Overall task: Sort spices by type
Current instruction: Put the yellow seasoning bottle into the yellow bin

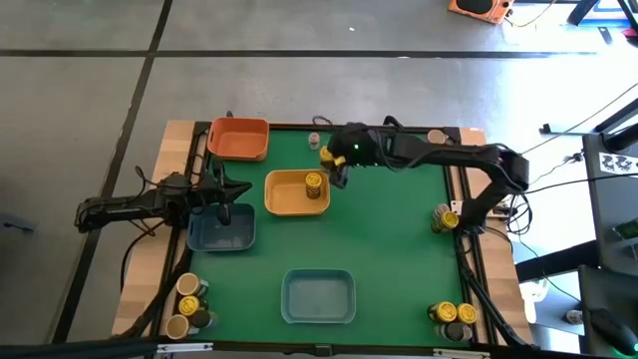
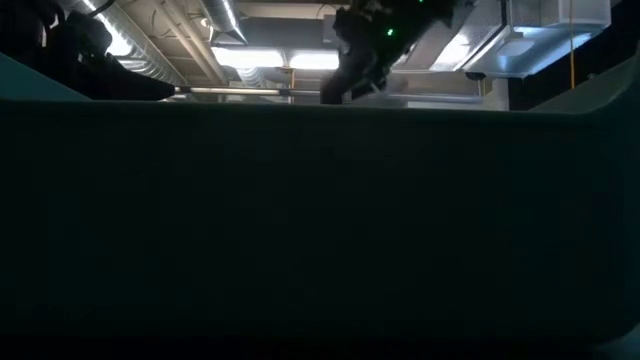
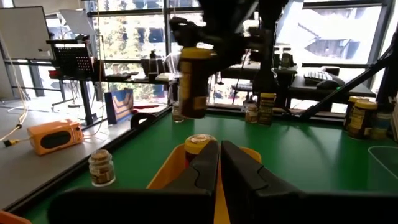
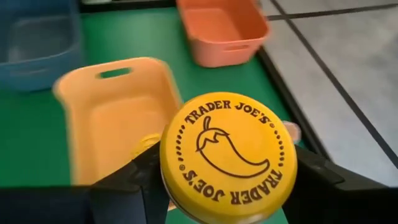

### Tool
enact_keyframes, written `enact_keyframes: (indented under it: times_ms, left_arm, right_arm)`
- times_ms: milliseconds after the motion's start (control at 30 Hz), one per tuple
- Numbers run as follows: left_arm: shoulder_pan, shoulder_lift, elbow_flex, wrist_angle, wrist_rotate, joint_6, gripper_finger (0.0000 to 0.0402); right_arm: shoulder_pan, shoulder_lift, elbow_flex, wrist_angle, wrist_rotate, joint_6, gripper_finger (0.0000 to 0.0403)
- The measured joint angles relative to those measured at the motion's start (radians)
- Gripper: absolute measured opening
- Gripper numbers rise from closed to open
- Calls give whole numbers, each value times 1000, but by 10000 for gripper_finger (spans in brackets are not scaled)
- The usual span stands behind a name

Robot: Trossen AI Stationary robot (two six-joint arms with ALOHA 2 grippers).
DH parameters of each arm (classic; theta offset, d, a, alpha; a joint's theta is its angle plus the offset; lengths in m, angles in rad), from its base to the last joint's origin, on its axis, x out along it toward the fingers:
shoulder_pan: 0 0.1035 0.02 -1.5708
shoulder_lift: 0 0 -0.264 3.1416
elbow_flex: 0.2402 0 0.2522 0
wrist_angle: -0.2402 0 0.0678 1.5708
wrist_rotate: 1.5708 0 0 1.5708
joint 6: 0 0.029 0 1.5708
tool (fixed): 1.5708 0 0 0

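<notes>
1. my right gripper [image 1: 332,158] is clamped on a yellow-lidded spice jar [image 4: 228,155], lifted just right of the yellow tray [image 1: 296,193] at mid-frame in the high view.
2. it's likely rigid, light and smooth-sided; i'd squeeze the body under the lid.
3. my left gripper [image 3: 219,163] sits closed and empty.

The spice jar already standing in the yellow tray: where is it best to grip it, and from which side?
Probably from straight above, fingers across the round body just under the yellow lid. The jar stands upright near the tray wall, so a side approach would likely hit the rim.
</notes>
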Motion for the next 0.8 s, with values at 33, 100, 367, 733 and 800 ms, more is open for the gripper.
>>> enact_keyframes:
  times_ms: [33,100,367,733,800]
  left_arm:
    - [0,0,0,1,0,1,15]
    - [0,0,0,9,0,9,15]
    - [0,0,0,16,0,23,15]
    - [-1,0,0,11,1,-1,15]
    - [-1,0,0,9,1,-7,15]
  right_arm:
    - [16,-3,0,0,-1,0,227]
    - [42,-4,0,5,-21,0,225]
    - [112,60,-1,55,-54,-5,229]
    - [152,141,-1,138,-7,-6,231]
    - [150,148,-1,155,2,-6,231]
